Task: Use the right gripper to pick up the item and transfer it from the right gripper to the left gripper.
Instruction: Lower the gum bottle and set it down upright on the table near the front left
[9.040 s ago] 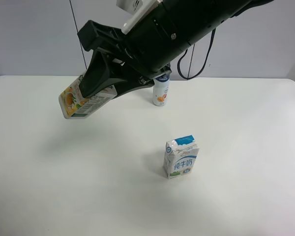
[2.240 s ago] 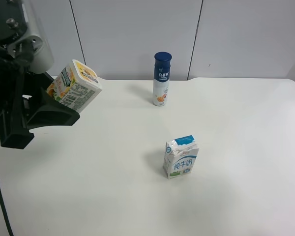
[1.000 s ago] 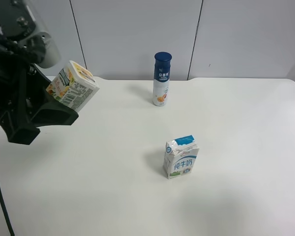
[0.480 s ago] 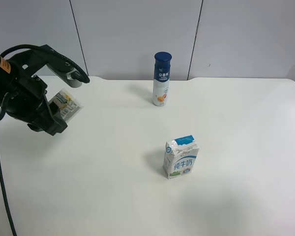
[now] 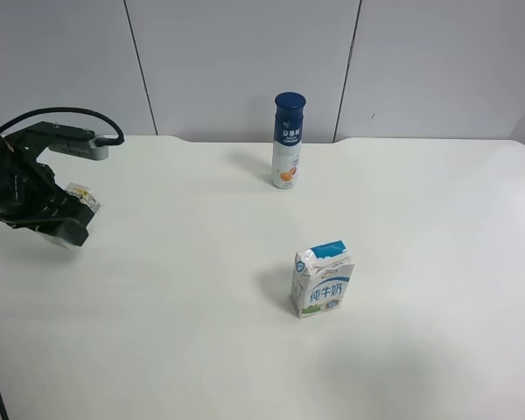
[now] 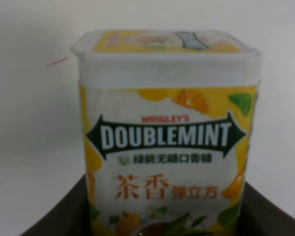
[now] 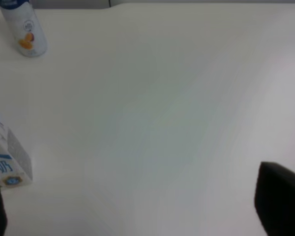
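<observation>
Doublemint box (image 6: 167, 142), the item, sits clamped in the left end effector (image 5: 66, 223), filling the left wrist view with its lid toward the camera and the dark fingers (image 6: 59, 216) showing at either side of its base. That grip reads as the result of the hand-over: the box is off the worktop (image 5: 245, 350) or very low over it, at the far left of the exterior view, where only a sliver of yellow-and-white shows between the black parts.

The right end effector is spread wide and holds nothing; two dark fingertips show at the edges of the right wrist view, over bare worktop. It does not show in the exterior view at all.

The left wrist view alone gives the label and the grip. The exterior view alone places the left end effector well apart from the milk carton (image 5: 322, 282) and the bottle (image 5: 288, 140), both upright. The right wrist view shows only those two, off to one side.
</observation>
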`<state>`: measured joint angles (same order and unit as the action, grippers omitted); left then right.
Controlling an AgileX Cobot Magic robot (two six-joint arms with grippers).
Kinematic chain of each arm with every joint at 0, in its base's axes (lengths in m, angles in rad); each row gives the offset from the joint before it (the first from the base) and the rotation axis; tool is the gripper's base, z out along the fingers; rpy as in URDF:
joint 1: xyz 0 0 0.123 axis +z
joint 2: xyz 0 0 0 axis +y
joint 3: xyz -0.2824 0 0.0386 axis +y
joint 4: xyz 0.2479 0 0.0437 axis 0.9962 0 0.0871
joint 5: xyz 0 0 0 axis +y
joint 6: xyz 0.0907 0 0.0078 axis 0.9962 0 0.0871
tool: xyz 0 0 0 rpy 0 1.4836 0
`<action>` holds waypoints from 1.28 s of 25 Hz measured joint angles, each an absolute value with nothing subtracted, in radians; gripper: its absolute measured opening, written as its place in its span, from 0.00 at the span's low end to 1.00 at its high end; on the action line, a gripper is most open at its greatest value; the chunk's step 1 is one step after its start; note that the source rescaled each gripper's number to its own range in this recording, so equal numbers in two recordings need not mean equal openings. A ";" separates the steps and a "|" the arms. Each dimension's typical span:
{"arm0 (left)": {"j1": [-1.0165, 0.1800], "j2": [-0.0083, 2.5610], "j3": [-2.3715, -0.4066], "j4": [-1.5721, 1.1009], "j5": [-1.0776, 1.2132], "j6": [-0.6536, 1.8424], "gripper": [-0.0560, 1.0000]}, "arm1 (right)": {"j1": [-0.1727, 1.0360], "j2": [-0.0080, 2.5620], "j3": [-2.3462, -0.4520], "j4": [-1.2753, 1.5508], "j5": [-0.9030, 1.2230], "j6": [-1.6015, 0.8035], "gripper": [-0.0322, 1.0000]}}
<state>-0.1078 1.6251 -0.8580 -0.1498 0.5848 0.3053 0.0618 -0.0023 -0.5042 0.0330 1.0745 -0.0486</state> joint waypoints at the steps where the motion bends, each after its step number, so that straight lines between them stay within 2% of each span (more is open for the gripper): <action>1: -0.098 1.642 -0.859 -0.154 0.576 0.302 0.05 | 0.062 -0.002 -0.504 0.033 1.075 -0.049 1.00; 10: -0.081 1.771 -0.860 -0.158 0.509 0.299 0.05 | 0.062 -0.002 -0.504 0.033 1.075 -0.049 1.00; 23: -0.081 1.786 -0.860 -0.158 0.485 0.337 0.07 | 0.062 -0.002 -0.504 0.033 1.075 -0.049 1.00; 24: -0.081 1.786 -0.860 -0.158 0.479 0.337 0.17 | 0.062 -0.002 -0.504 0.033 1.075 -0.049 1.00; 25: -0.081 1.786 -0.860 -0.158 0.469 0.337 0.34 | 0.062 -0.002 -0.504 0.033 1.075 -0.049 1.00; 26: -0.081 1.786 -0.860 -0.158 0.459 0.336 0.58 | 0.062 -0.002 -0.504 0.033 1.075 -0.049 1.00; 27: -0.081 1.786 -0.860 -0.160 0.451 0.333 0.76 | 0.062 -0.002 -0.504 0.033 1.075 -0.049 1.00; 28: -0.081 1.786 -0.860 -0.161 0.446 0.333 0.87 | 0.062 -0.002 -0.504 0.033 1.075 -0.049 1.00; 30: -0.081 1.786 -0.860 -0.162 0.444 0.333 0.95 | 0.062 -0.002 -0.504 0.033 1.075 -0.049 1.00; 32: -0.081 1.786 -0.860 -0.163 0.444 0.333 0.98 | 0.062 -0.002 -0.504 0.033 1.075 -0.049 1.00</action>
